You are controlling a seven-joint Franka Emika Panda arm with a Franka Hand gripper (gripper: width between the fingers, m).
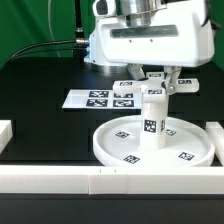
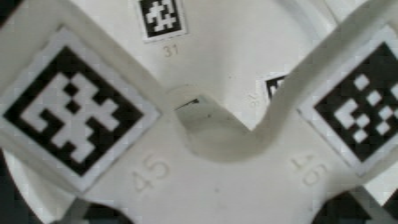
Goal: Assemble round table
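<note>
The large round disc (image 1: 112,150) lies flat near the front of the table. The short cylinder leg (image 1: 153,120) stands upright on its middle. The cross-shaped foot (image 1: 128,86) sits flat on top of the leg, its tagged arms sticking out to both sides. My gripper (image 1: 158,77) comes straight down on the foot's middle and looks shut on it. In the wrist view the foot (image 2: 222,180) fills the frame, with two tagged arms and a round recess (image 2: 201,122) between them. My fingertips show at the bottom edge there, left and right.
The marker board (image 1: 92,98) lies behind the disc, toward the exterior view's left. White border rails run along the front (image 1: 50,181), the left (image 1: 5,133) and the right (image 1: 216,140). A green backdrop stands behind.
</note>
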